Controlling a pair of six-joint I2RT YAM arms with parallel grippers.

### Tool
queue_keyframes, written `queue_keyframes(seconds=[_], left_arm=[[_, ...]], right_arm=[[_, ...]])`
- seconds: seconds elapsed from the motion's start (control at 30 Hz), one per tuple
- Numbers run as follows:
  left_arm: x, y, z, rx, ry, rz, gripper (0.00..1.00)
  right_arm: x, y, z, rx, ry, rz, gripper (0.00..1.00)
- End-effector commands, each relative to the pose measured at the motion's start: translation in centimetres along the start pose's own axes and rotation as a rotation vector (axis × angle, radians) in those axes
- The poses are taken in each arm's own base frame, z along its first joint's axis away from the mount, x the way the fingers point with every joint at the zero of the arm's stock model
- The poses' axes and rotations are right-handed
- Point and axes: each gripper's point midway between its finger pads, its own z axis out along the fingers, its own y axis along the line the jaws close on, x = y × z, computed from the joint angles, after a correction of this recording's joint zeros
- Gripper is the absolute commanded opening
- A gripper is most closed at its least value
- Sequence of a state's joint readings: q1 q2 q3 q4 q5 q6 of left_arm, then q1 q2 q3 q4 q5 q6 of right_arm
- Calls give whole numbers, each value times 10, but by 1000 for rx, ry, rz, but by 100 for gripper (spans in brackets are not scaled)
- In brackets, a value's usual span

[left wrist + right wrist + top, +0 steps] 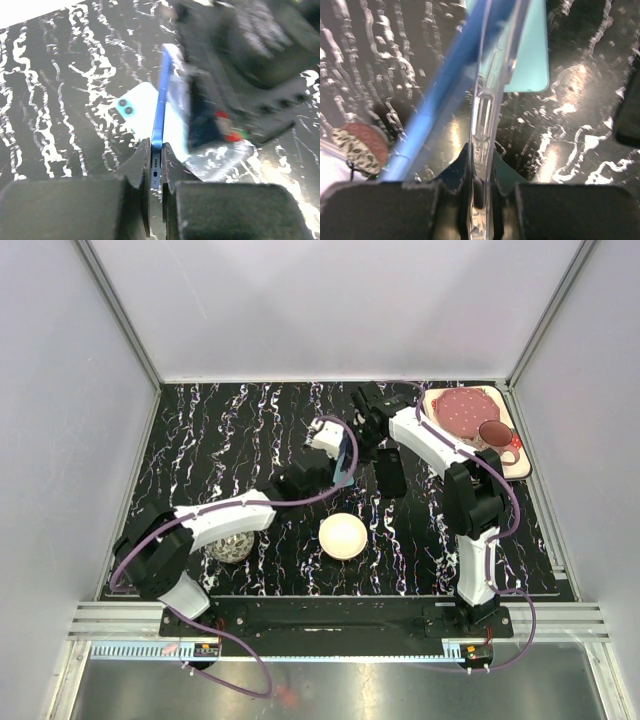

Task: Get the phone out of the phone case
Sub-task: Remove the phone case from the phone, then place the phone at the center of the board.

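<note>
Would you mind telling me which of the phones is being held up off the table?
The blue phone, pinched edge-on between the fingers of the left gripper. The mint phone lies flat on the table beneath it.

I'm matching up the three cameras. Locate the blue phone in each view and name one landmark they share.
Top external: the blue phone is a thin sliver just above centre.
Left wrist: the blue phone stands edge-on at centre, its lower end pinched by the left gripper.
Right wrist: the blue phone is a blurred band slanting from lower left to top, beside the clear case in the right gripper.
Shared landmark: the black marbled table.
</note>
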State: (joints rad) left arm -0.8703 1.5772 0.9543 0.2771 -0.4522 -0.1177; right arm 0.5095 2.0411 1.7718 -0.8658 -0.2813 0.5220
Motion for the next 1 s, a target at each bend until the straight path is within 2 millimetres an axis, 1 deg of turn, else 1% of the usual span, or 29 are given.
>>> queue_keyframes(seconds=[0.0,0.03,0.1,0.23,0.33,0.37,0.4,0.43,0.5,0.53,0.57,0.6,0.63,0.67,0.7,0.73,0.77,0.8,0.83,0.87,0.9,0.93,0.97], left_arm=[[-53,71,-7,-163,-138,-119,0],[-57,70,-10,-139,-148,-137,0],[-62,74,-11,-127,-157,-157,0],[-72,76,-14,-98,-173,-204,0],[-78,82,-16,-94,-178,-245,0],[-80,89,-17,-105,-182,-260,0],[-80,90,-17,-98,-181,-282,0],[-81,98,-19,-108,-180,-296,0],[-80,104,-19,-107,-173,-334,0],[-77,117,-18,-133,-163,-358,0],[-74,123,-18,-139,-155,-383,0],[-70,125,-16,-121,-136,-435,0],[-68,145,-14,-146,-132,-474,0],[-63,152,-11,-144,-118,-508,0],[-58,151,-8,-109,-96,-563,0],[-53,171,-5,-136,-91,-602,0],[-48,178,-4,-132,-80,-634,0],[-44,176,1,-79,-62,-697,0],[-36,193,2,-88,-58,-743,0],[-33,196,3,-69,-53,-779,0],[-26,191,7,-12,-35,-842,0],[-22,202,7,-11,-37,-880,0],[-17,203,9,5,-27,-910,0]], right_arm=[[67,-23,-24,84,212,-56,0],[69,-25,-23,87,219,-67,0],[75,-32,-23,109,233,-66,0],[79,-33,-25,107,222,-61,0],[75,-32,-28,107,200,-64,0],[74,-32,-29,108,191,-67,0],[71,-29,-31,100,177,-70,0],[69,-28,-32,95,171,-71,0],[65,-24,-36,84,150,-82,0],[63,-23,-37,84,142,-86,0],[60,-23,-36,90,132,-89,0],[54,-20,-37,84,114,-94,0],[50,-19,-37,82,104,-94,0],[46,-18,-33,78,105,-95,0],[36,-11,-35,61,80,-114,0],[30,-9,-34,59,70,-120,0],[26,-10,-28,65,78,-118,0],[12,-1,-32,43,44,-133,0],[7,4,-31,32,37,-141,0],[2,6,-24,15,38,-140,0],[-9,17,-27,-18,10,-153,0],[-14,21,-25,-41,4,-151,0],[-19,27,-17,-76,7,-148,0]])
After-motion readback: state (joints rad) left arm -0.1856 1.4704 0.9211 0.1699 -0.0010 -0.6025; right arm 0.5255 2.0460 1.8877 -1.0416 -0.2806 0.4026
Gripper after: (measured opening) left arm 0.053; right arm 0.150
